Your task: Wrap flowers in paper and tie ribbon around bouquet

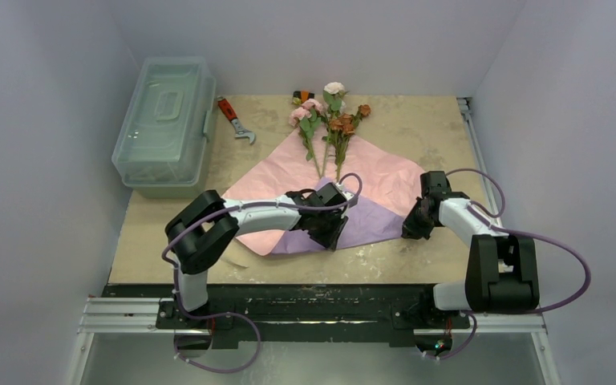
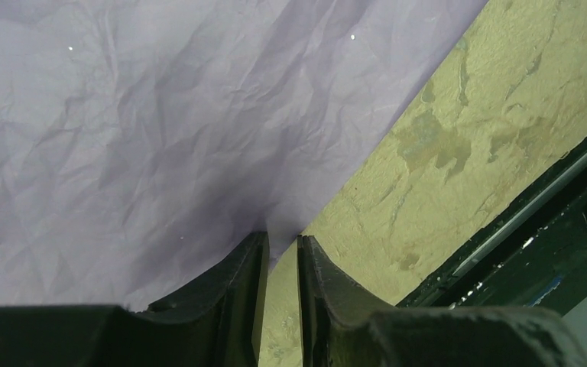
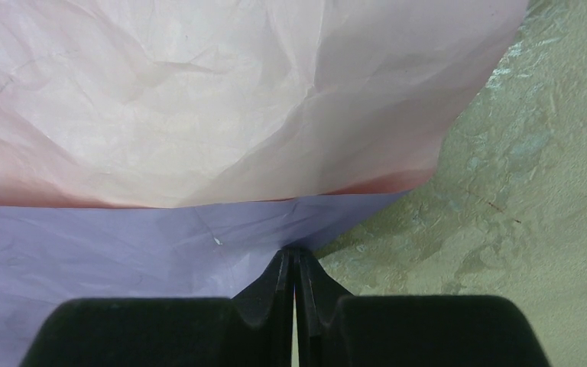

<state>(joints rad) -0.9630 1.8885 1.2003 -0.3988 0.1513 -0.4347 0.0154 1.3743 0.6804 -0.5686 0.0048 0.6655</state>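
Right pincer (image 3: 293, 252) pinched the paper's (image 3: 199, 115) lilac edge — left pincer (image 2: 283, 238) stood barely parted at the middle of its near edge, grip unclear.

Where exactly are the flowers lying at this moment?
In the top view the flowers lie at the far middle of the table, just right of the red-handled wrench, their stems resting on the far corner of the paper.

You're at a lab workbench: white booth walls (image 1: 40, 96), scuffed tabletop (image 1: 417, 128), toolbox (image 1: 164, 124) and wrench (image 1: 235, 119) beyond your left fingers (image 2: 229, 290).
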